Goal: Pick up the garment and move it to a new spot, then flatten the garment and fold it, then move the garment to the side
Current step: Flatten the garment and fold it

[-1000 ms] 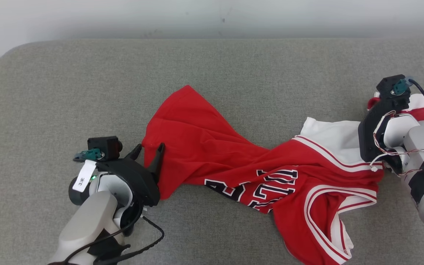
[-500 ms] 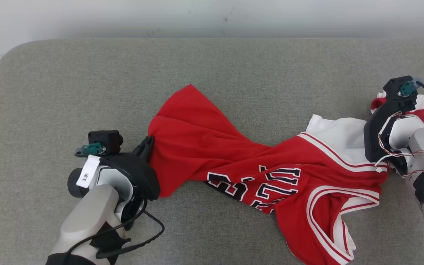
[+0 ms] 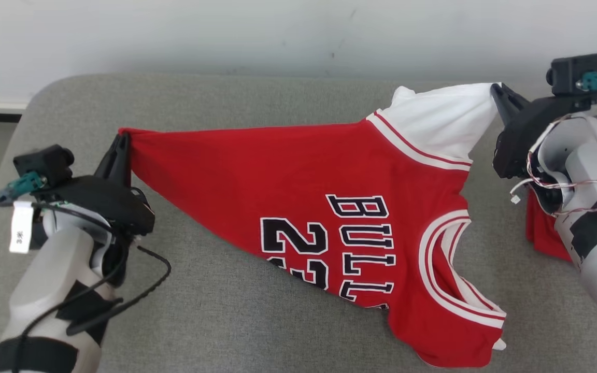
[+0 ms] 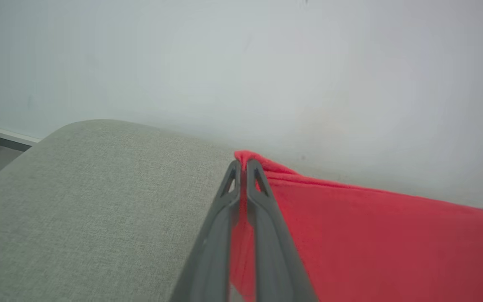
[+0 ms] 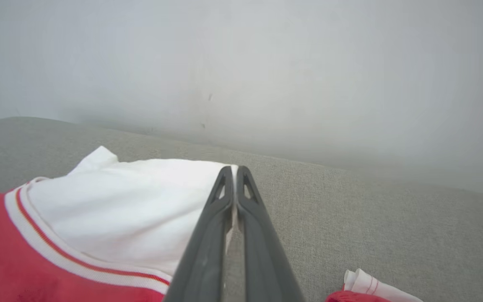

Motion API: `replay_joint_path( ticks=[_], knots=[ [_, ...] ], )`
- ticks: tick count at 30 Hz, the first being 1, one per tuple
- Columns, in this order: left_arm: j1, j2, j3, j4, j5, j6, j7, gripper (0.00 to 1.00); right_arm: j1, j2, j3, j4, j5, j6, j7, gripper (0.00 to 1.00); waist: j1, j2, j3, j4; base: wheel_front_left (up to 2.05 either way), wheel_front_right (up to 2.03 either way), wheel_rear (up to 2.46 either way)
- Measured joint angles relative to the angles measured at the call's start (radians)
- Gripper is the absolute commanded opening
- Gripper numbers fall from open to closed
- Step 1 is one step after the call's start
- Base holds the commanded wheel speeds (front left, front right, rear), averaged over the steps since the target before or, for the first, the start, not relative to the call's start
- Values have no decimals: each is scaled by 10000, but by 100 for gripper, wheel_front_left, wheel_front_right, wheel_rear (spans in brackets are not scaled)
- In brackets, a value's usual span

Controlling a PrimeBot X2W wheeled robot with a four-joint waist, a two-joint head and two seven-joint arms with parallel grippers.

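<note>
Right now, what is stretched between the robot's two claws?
The red jersey spans that stretch: the left gripper pinches its red corner, the right gripper its white edge. The head view shows it.

Head view: high, down on cushion [image 3: 278, 98]. Wrist views: low, along jaws toward wall [image 4: 266, 63]; all share jersey [image 3: 278, 171].

Basketball jersey [image 3: 298, 207] spans mid-frame over the cushion [image 3: 215, 321].
Left gripper [image 3: 122, 142] at its middle-left corner, right gripper [image 3: 498, 93] at its upper-right corner; wall [image 3: 226, 36] behind, along the top.
</note>
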Motion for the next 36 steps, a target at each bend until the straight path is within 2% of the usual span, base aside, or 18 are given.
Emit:
replay_joint_path(
  ticks=[5, 10, 16, 20, 24, 28, 31, 34, 35, 36],
  knots=[
    [1208, -82, -184, -412, 6, -2, -29, 0, 1090, -17, -94, -190, 311, 59, -888, 0, 0, 0, -466, 32, 0, 0, 0],
    [2894, 174, -414, -1085, -44, -2, -42, 0, 2779, 194, -130, -742, 771, 90, -1475, 0, -2, -1, -952, -110, 0, 0, 0],
    [4273, 518, -940, -2522, -715, -2, -40, 0, 4397, 309, 98, -1323, 1035, 92, -1522, 0, -3, -1, -1250, -747, 0, 0, 0],
    [4067, 1024, -1055, -3196, -1028, -2, 274, 0, 4282, 238, 303, -1781, 1049, 92, -1241, 0, -3, -1, -1213, -1288, 0, 0, 0],
    [2578, 1183, -1216, -3509, -1156, -2, 1089, 0, 3011, 418, 389, -1831, 1139, 92, -621, 0, -1, 0, -879, -1749, 0, 0, 0],
    [-30, 1423, -928, -3149, -1248, -4, 2146, 0, 842, 696, 205, -1503, 1294, 81, 159, 0, 0, 1, -349, -2029, 0, 0, 0],
    [-2053, 1609, -228, -2487, -1342, -2, 2637, 0, -1596, 759, -48, -1041, 1114, -506, 472, 0, 3, 2, 116, -2144, 0, 0, 0],
    [-3805, 1793, -40, -2370, -1177, 36, 2809, 0, -4111, 754, -631, -943, 905, -1218, 167, 0, 3, 2, 581, -2211, 0, 0, 0],
    [-4375, 1789, 92, -2483, -1129, 69, 2759, 0, -4772, 742, -811, -1070, 905, -1396, -67, 0, 3, 2, 734, -2222, 0, 0, 0],
    [-4943, 1712, 284, -2637, -1156, 125, 2625, 0, -5313, 704, -905, -1204, 903, -1421, -265, 0, 3, 2, 887, -2227, 0, 0, 0]
  ],
)
